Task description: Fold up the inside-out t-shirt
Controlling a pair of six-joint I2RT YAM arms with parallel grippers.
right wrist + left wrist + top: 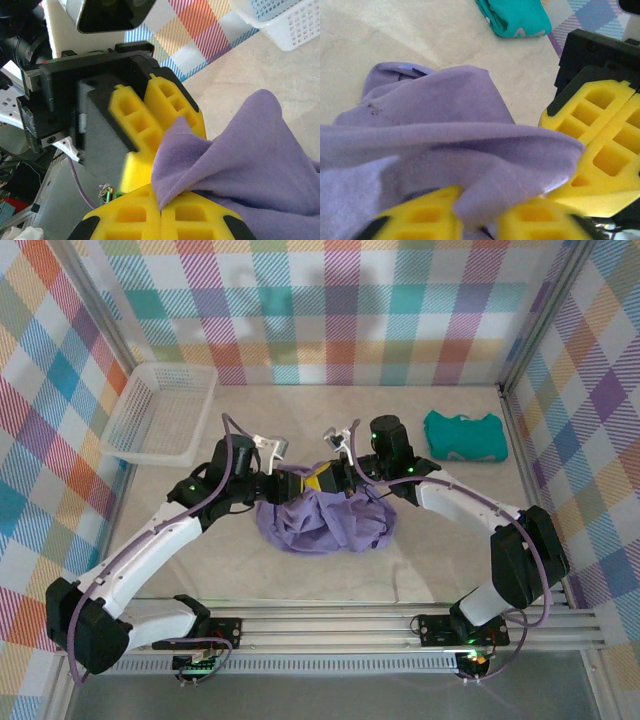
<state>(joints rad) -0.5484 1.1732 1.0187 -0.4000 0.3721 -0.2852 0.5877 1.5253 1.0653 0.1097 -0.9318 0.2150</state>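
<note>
At the centre of the table [300, 580], the inside-out t-shirt [320, 525] sits in a crumpled lavender heap. Most of it is on the surface, w/ one bit of its far edge pulled up into a peak. Both grippers meet at that peak, nose to nose.

Right gripper [161, 212]: jaws closed tight, cloth pinched betw. the yellow fingers and spilling out to one side. Left gripper [479, 220]: jaws narrow, w/ a fold of the same cloth caught betw. them. From the right wrist view its fingers look closed on the fabric tip.

Judgement: the grips sit this close b/c it looks like a re-grip along one edge. From here the arms could pull apart to spread the cloth & find corners. The shirt isn't flat, so folding proper hasn't begun. Risk: w/ both pinches on one small bunch, a pull may slip one.

Further out, a smaller teal garment [465, 435] lies folded at far right, well apart & not part of this job. A white basket [160, 412] stands far left, also well apart.
</note>
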